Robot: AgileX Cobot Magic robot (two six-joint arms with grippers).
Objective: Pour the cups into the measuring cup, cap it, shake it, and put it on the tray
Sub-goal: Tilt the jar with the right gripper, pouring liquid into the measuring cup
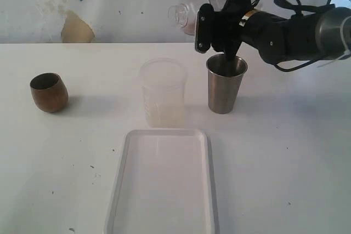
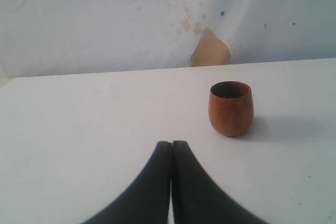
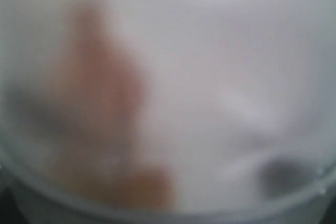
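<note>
The brown wooden cup [image 1: 49,92] stands upright at the far left of the table; in the left wrist view the wooden cup [image 2: 230,108] is beyond my left gripper [image 2: 171,143], which is shut and empty. The steel tumbler [image 1: 225,83] stands upright right of centre. Just above its rim hangs my right gripper [image 1: 215,39], its jaws wide around a clear plastic vessel [image 1: 186,11] lying on its side in the air. That vessel is a bottle, not the measuring cup. Its blurred translucent wall [image 3: 210,77] fills the right wrist view. The white tray [image 1: 125,157] lies at the front centre.
A frosted translucent beaker [image 1: 162,92] stands upright between the tray and the tumbler, a little left of the tumbler. A pale wall with a brown patch [image 1: 76,28] runs along the table's far edge. The left arm is outside the exterior view.
</note>
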